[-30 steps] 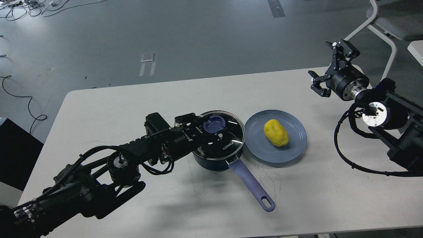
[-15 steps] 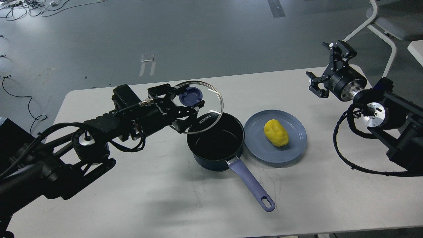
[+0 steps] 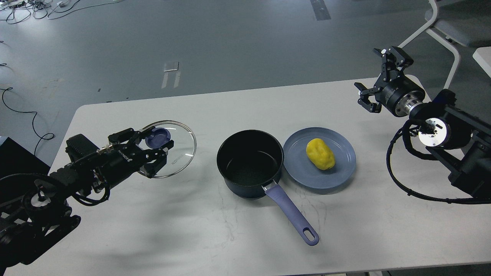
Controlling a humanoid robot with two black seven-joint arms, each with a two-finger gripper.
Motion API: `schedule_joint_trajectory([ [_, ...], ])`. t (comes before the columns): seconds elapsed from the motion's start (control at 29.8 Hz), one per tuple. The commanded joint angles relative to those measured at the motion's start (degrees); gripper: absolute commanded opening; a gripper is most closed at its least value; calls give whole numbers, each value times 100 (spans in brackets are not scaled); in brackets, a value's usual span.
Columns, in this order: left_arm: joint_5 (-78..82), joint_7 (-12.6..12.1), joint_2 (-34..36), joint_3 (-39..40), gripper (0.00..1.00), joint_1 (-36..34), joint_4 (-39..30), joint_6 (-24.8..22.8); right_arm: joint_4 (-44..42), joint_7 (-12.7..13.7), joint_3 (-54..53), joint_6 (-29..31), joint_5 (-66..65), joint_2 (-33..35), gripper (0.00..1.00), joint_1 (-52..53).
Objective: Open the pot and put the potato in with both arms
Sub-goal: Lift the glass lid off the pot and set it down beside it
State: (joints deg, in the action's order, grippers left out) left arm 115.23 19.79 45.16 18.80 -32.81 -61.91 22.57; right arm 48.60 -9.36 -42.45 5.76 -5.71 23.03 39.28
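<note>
A dark blue pot (image 3: 249, 163) stands open in the middle of the white table (image 3: 215, 111), its purple handle (image 3: 291, 214) pointing to the front right. A yellow potato (image 3: 320, 154) lies on a blue plate (image 3: 299, 168) just right of the pot. My left gripper (image 3: 155, 143) is shut on the blue knob of the glass lid (image 3: 180, 153) and holds it over the table to the left of the pot. My right gripper (image 3: 374, 78) is open and empty above the table's far right corner.
A white chair frame (image 3: 441, 34) stands beyond the table's far right corner. Cables (image 3: 399, 180) hang from my right arm over the table's right side. A dark box (image 3: 15, 168) sits off the table's left edge.
My left gripper lifted the lid off the pot and carried it left and down toward the table. The pot now stands open. My right gripper barely moved.
</note>
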Motion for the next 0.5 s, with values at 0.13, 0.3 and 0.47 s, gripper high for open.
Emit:
schedule_joint_trajectory([
  [0.13,-474,227,-490,-253,45,240,1032,345,-8,22,0,-5,0,26,100,-8],
  [0.3,-765,236,-534,-517,45,231,1032,345,-8,22,0,-5,-9,26,100,-8],
  [0.47,-800,236,-587,-544,51,214,1041,354,-8,22,0,-5,-9,18,100,-8],
])
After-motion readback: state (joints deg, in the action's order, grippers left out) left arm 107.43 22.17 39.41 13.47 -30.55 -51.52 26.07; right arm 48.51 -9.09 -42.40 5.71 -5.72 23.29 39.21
